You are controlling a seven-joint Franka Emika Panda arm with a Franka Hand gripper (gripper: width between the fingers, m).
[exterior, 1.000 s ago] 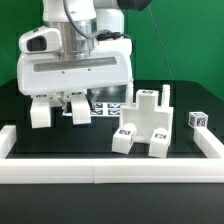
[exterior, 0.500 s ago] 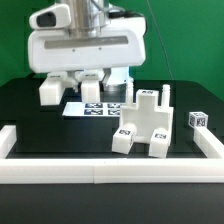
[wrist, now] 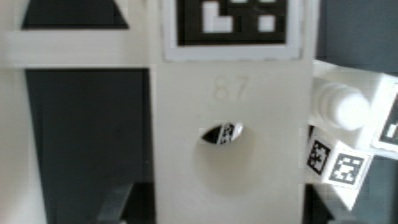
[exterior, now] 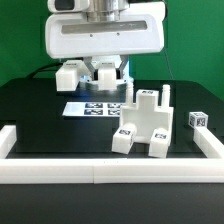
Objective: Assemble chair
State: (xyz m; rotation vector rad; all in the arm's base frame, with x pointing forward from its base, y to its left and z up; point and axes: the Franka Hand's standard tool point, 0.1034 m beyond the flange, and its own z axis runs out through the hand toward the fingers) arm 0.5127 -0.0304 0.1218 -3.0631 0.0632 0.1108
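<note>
The jaws pinch narrow on the wide white plate (exterior: pixel 105 35), high in the exterior view's upper middle, up and left of the slotted block (exterior: pixel 145 122) on the tabletop (exterior: pixel 50 132). In the wrist view the plate's hole (wrist: pixel 222 133) sits near centre-frame. So broad a piece could twist in that small grip and knock the block rather than seat on it.

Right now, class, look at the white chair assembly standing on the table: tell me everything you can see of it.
The chair assembly is a chunky white block, plastic by the look, stepped, with short round posts rising on top. Small black-and-white tags sit on its top faces. It stands upright on the black table, toward the exterior view's right, close inside the white border rail. Only the table visibly touches it.
</note>
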